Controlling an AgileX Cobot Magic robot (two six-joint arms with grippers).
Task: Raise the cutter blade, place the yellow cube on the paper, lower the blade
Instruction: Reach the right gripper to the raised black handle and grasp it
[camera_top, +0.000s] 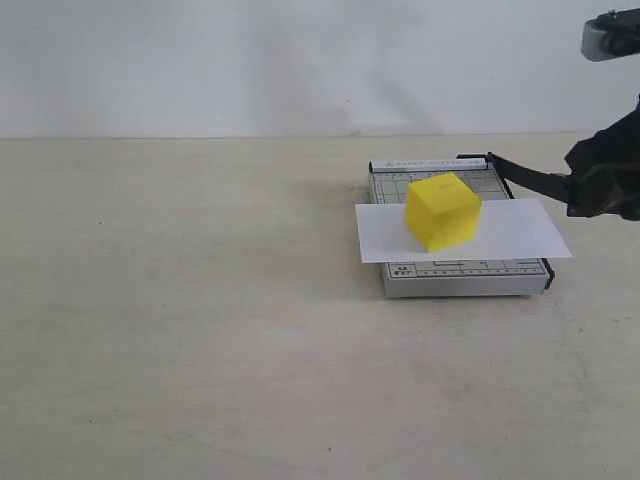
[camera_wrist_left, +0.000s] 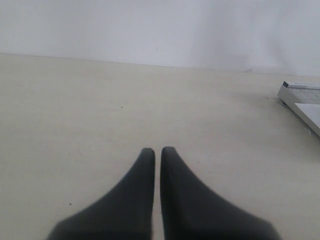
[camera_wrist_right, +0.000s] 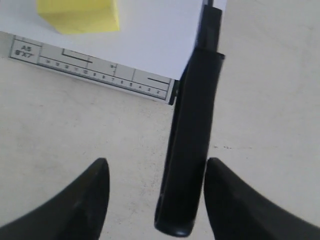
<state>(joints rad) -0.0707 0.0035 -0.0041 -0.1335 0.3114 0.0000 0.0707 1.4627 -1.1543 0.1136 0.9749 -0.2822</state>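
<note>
The yellow cube (camera_top: 443, 210) already sits on the white paper (camera_top: 515, 232), which lies across the grey gridded cutter base (camera_top: 465, 278), so lowering looks like the only step left. The cutter blade (camera_top: 530, 178) stands raised, slanting up from its hinge at the far corner of the base out toward the right arm. Its long axis runs straight between the fingers of the right gripper (camera_wrist_right: 157, 162). These fingers (camera_wrist_right: 80, 200) are spread and straddle the rounded handle end. One finger is close against the handle and the other stands clear of it, with bare table in the gap, so there is no clamp on it. The left gripper (camera_wrist_left: 157, 150) is well apart over the open table (camera_top: 200, 300), its fingers pressed nearly together on nothing. The right arm is plainly the nearer one; the handle would need to go down toward the base's near edge.
</note>
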